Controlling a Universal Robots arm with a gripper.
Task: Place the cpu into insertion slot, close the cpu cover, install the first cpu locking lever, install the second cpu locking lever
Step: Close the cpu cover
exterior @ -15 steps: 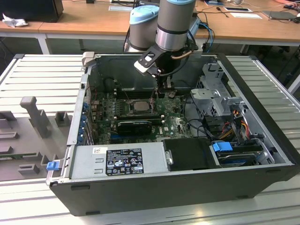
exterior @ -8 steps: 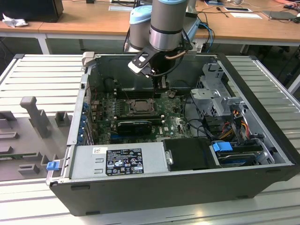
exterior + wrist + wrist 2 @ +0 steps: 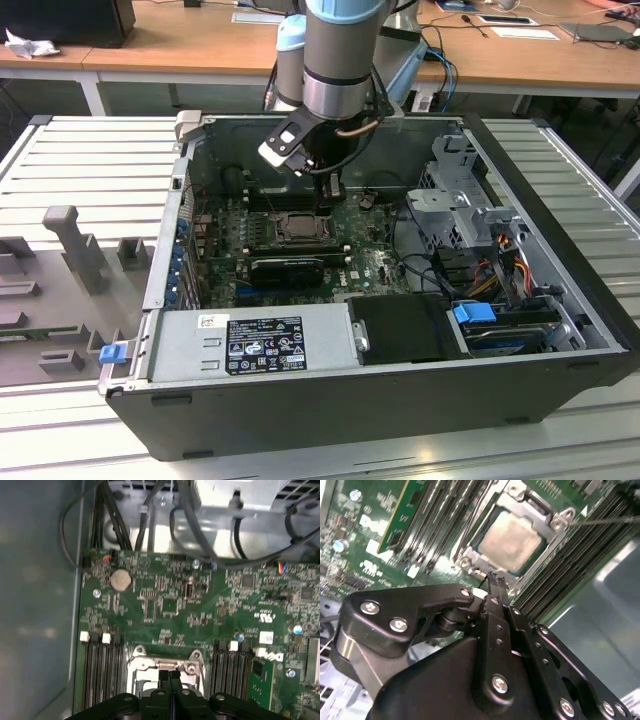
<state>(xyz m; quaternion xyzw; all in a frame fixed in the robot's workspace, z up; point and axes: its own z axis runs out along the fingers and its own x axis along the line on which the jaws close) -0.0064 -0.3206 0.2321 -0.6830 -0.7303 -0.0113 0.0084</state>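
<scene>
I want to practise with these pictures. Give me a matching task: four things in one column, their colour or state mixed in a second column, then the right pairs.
Things:
1. cpu
2. cpu cover
3. claw
4. coin battery

Descriptions:
A. black, shut, beside the metal frame
B. round and silvery, flat on the green board
C. square grey top, showing through a window
D. thin metal frame, lying down flat

Pairs: 1-C, 2-D, 3-A, 4-B

Even room light, dimmer inside the case (deep shadows), glares off the cpu.
</scene>
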